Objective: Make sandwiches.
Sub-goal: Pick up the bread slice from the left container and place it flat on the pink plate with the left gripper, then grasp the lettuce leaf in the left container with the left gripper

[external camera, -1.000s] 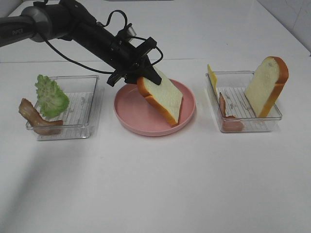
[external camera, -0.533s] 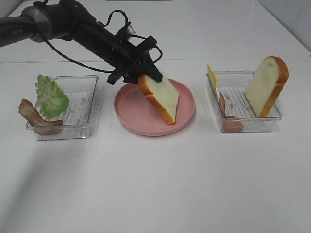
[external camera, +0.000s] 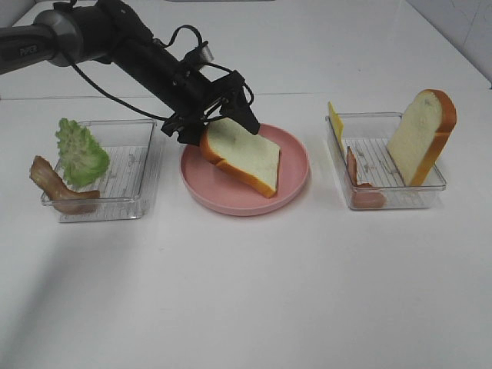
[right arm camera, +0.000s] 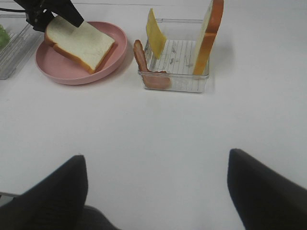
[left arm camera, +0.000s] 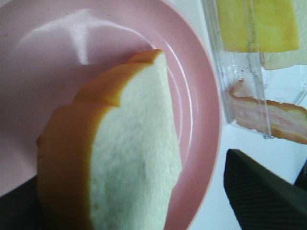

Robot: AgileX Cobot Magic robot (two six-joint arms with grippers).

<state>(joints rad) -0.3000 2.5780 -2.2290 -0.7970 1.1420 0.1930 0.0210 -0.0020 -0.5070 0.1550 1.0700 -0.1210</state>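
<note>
Left gripper point(external camera: 214, 123) is at the bread slice point(external camera: 244, 156), at the slice's edge nearest the table's far-left corner. The jaws are apart. In the left wrist view one finger stands clear of the crust with plate showing between them, so I judge I'm not clamped on it. The other finger is dark against the slice, and I can't tell if it touches.

The slice lies tilted on the pink plate point(external camera: 296, 181), mid-table toward the far edge. Its raised edge is under my fingers and stays inside the plate rim on the left. Nothing is stacked yet.

The right gripper point(right arm camera: 156, 158) has its jaws wide apart with nothing between them, over bare table near the near edge.

Risks:
- If I pull the left arm back, a finger could catch the raised edge and drag or flip the slice off the rim.
- The slice sits off-centre, so fillings laid on it may slide.
- The second slice point(external camera: 421, 137) leans upright in the right tray point(external camera: 384, 201), and a nudge could tip it out.

Views:
- Only the wrist view shows the gap between finger and crust; from high up my own gripper hides it.
- The high view is the only one showing the lettuce point(external camera: 81, 151) whole and the bacon point(external camera: 54, 184) in the left tray point(external camera: 115, 207).
- The high view misses the right gripper entirely.
- The right wrist view shows the cheese point(right arm camera: 154, 26) standing beside the right tray's bacon strip point(right arm camera: 141, 60).
</note>
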